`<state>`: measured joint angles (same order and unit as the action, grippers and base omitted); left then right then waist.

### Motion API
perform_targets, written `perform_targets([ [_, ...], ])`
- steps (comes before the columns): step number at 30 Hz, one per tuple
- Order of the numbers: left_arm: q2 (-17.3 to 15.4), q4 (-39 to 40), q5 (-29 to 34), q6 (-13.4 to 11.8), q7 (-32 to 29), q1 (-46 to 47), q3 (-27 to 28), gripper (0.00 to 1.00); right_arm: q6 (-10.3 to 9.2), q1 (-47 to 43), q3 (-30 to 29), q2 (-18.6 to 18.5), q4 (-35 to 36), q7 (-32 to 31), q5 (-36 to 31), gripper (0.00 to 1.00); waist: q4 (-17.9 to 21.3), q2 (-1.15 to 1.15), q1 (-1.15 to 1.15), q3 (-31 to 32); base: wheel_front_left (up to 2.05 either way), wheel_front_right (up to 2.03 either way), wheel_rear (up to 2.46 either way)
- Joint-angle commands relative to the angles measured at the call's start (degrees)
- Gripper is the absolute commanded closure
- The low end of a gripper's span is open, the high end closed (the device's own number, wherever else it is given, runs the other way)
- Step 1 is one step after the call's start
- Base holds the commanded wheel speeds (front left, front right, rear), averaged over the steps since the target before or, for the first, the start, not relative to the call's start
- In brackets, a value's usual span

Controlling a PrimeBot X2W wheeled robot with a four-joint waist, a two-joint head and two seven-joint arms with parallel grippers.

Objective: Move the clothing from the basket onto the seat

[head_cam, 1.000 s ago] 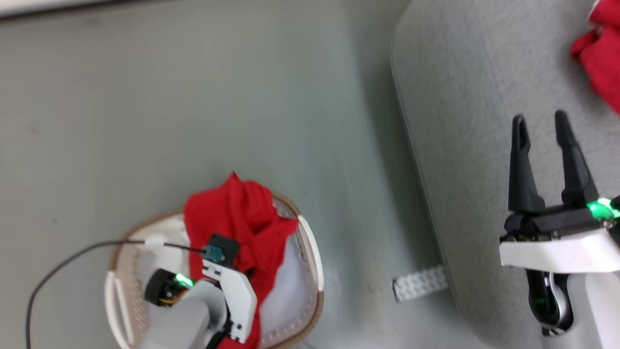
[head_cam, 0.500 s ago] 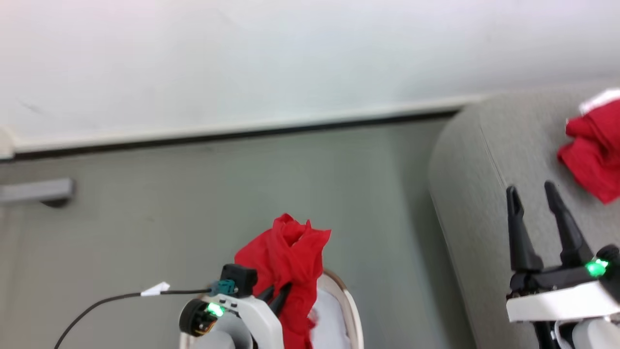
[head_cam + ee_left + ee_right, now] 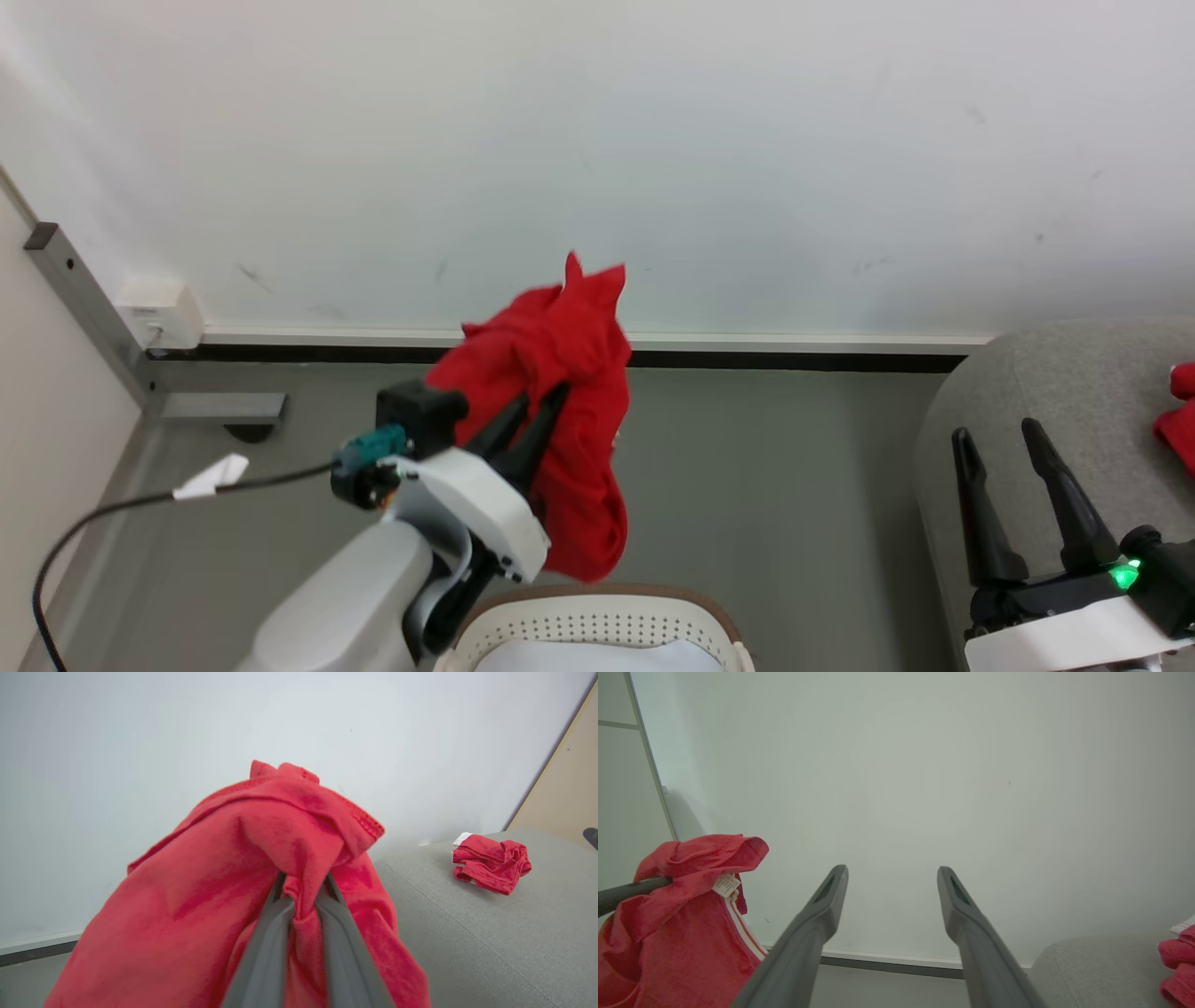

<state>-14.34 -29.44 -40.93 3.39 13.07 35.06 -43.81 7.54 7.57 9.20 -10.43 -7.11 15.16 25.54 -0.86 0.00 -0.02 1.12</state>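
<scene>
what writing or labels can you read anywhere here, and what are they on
No text here is legible.
Care tag sewn on the red garment: rows of tiny print, too small to read.
White tag on the black cable: no writing can be made out.

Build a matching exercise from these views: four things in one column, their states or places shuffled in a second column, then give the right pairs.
1. left gripper
2. right gripper
3. basket
4. crumpled garment

A. lies on the seat
B. open, empty
C. white, below the held garment in the head view
D. shut on the held garment

Pairs: 1-D, 2-B, 3-C, 4-A
</scene>
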Motion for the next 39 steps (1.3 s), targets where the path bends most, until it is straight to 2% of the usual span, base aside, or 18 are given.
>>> perform_targets([
  [1,-1.3,3.5,0.3,-1.2,-1.1,1.1,0.5,1.00,-0.11,-0.8,0.6,-0.2,-0.2,0.0,0.2,0.00,-0.7,0.00,0.02,0.3,0.00,0.00,0.00],
  [2,-1.3,3.5,0.3,-1.2,-1.1,1.1,0.5,1.00,-0.11,-0.8,0.6,-0.2,-0.2,0.0,0.2,0.00,-0.7,0.00,0.02,0.3,0.00,0.00,0.00],
  [7,-4.0,15.2,0.5,-5.1,-5.2,3.3,2.3,1.00,-0.11,-0.4,2.5,0.1,-0.5,0.0,0.3,0.00,-1.3,0.00,0.02,0.2,0.00,0.00,0.00],
  [12,-6.6,23.4,-1.1,-8.0,-8.4,3.8,4.8,1.00,-0.11,0.5,4.4,0.1,-1.1,0.0,0.7,0.00,-1.3,0.00,0.02,-0.4,0.00,0.00,0.00],
  [22,-8.6,29.3,-1.5,-10.0,-10.8,1.9,5.0,1.00,-0.11,1.0,7.7,-1.0,-0.8,0.0,1.0,0.00,-1.2,0.00,0.02,-0.7,0.00,0.00,0.00],
  [31,-8.0,29.9,-1.6,-10.2,-10.9,1.5,4.2,1.00,-0.11,4.5,21.5,-4.0,-0.8,-1.4,0.8,0.00,-2.6,0.00,0.02,0.6,0.00,0.00,0.00],
  [35,-6.9,29.3,-1.6,-9.9,-11.0,1.3,3.0,1.00,-0.11,7.3,27.9,-3.1,-1.9,-1.5,2.0,0.00,-3.9,0.00,0.02,1.3,0.00,0.00,0.00],
  [39,-5.3,28.6,-1.7,-9.5,-11.1,1.3,1.7,1.00,-0.11,10.4,33.7,-1.2,-6.1,-1.9,4.1,0.00,-5.3,0.00,0.02,2.0,0.00,0.00,0.00],
])
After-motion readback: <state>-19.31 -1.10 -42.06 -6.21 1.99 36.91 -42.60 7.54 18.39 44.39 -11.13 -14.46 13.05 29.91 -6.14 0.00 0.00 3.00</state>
